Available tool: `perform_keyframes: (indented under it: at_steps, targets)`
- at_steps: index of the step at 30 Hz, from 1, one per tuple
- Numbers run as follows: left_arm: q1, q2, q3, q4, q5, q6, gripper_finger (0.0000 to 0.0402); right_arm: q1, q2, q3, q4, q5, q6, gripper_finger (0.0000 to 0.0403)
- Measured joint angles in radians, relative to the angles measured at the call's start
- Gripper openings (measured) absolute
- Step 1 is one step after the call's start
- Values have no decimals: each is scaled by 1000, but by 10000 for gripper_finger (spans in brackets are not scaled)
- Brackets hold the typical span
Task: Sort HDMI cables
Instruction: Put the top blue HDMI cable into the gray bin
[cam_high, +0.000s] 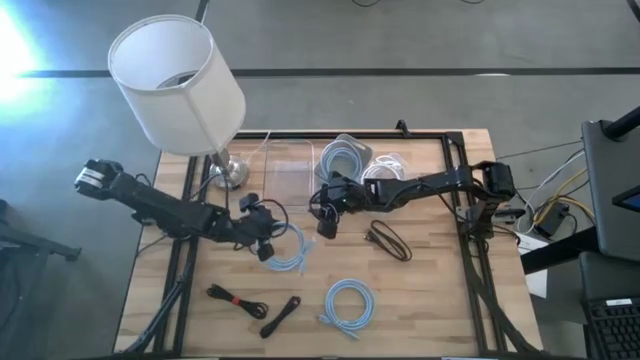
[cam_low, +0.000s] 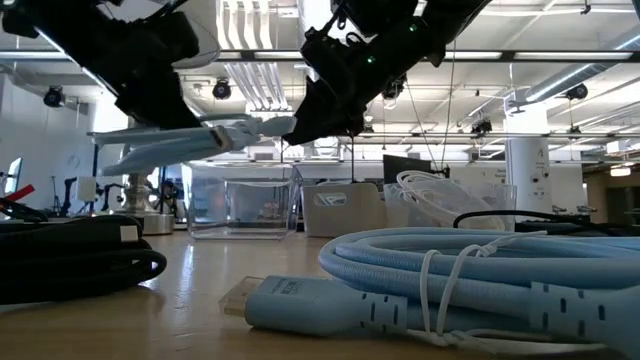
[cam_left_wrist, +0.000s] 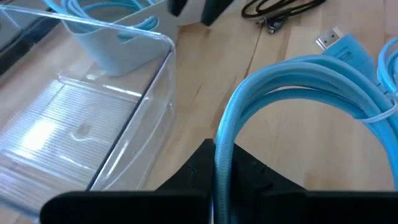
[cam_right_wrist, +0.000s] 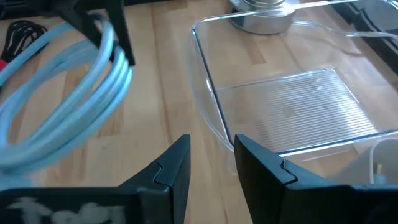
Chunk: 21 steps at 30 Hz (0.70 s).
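Note:
My left gripper (cam_high: 268, 245) is shut on a light blue coiled HDMI cable (cam_high: 291, 250), which hangs in the air in the low view (cam_low: 190, 145) and shows in the right wrist view (cam_right_wrist: 68, 106). My right gripper (cam_high: 327, 222) hovers open beside the empty clear tub (cam_high: 290, 170), touching nothing (cam_right_wrist: 211, 158). Another light blue coil (cam_high: 348, 303) lies flat near the table's near edge. Black tied bundles lie on the wood (cam_high: 388, 240) (cam_high: 237, 299) (cam_high: 282, 315). A far tub holds a light blue coil (cam_high: 345, 157); white coils (cam_high: 385, 167) sit beside it. My left gripper holds the light blue coil by one stretch of its loop (cam_left_wrist: 221, 146), pinched between the two fingers. The strand runs along the fingers and arches away past their tips. The coil is lifted clear of the table and hangs tilted (cam_low: 190, 145).
A white-shaded lamp (cam_high: 178, 85) stands at the far left corner on a metal base (cam_high: 229, 172). The empty clear tub's rim (cam_right_wrist: 205, 106) is close to my right gripper. Open wood lies between the two arms and the near edge. Cables and equipment lie off the table's right side (cam_high: 550, 210).

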Motion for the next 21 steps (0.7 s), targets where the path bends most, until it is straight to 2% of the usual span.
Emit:
perform_keyframes:
  at_steps: [4, 11, 16, 21]
  targets:
    - [0, 93, 48, -1, -37, 77, 23, 1, -11, 2, 0, -46, 33, 118]
    - [0, 229, 179, 1, -213, 218, 33, 1, -28, 2, 0, -318, 79, 118]
    - [1, 287, 256, -11, -225, 320, 25, 2, -29, 2, -2, -319, 69, 118]
    - [1, 311, 283, -10, -246, 345, 30, 2, -29, 0, -1, -308, 49, 118]
